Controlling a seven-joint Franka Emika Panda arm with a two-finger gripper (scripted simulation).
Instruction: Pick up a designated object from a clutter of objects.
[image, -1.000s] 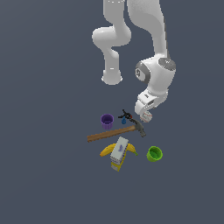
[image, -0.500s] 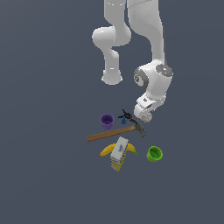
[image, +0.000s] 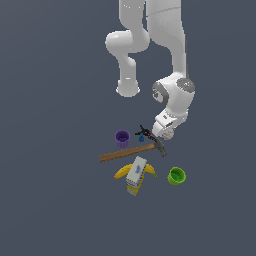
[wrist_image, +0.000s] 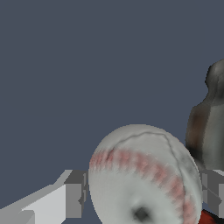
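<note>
Close up in the wrist view, the white baseball (wrist_image: 142, 177) with red stitching sits between the jaws, one finger (wrist_image: 74, 192) touching each side, so the gripper (wrist_image: 142, 192) holds it. Beside it stands the hammer's dark metal head (wrist_image: 209, 127); no writing is legible on the white-grey box (image: 136, 174) lying across the banana (image: 122, 171)
</note>
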